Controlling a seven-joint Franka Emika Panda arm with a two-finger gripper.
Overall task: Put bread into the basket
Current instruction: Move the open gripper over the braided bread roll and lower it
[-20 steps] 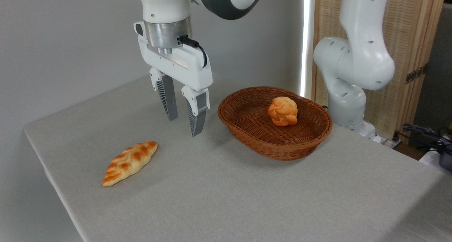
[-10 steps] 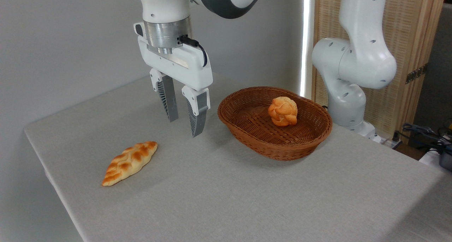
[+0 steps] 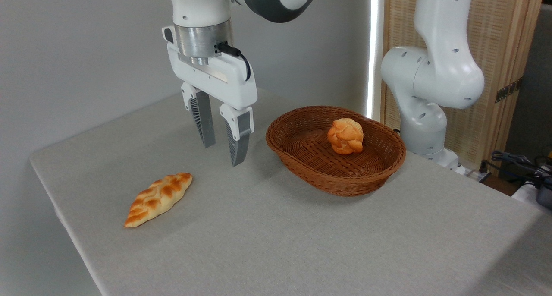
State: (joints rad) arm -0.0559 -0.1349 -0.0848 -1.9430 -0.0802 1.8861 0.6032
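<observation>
The bread [image 3: 158,198], a long braided loaf with pointed ends, golden with browned ridges, lies flat on the grey table near its left edge. The basket [image 3: 302,158], oval reddish-brown wicker, stands at the centre right. My gripper [image 3: 221,155] hangs open above the table between the two, up and to the right of the loaf and just left of the basket's rim. Nothing is between its fingers.
A round knotted orange roll [image 3: 345,136] sits inside the basket. The arm's white base [image 3: 424,114] stands behind the basket at the right. The table's left edge [image 3: 64,227] runs close to the loaf. Cables lie off the table at the far right.
The gripper has not moved. The loaf, the roll and the basket have not moved.
</observation>
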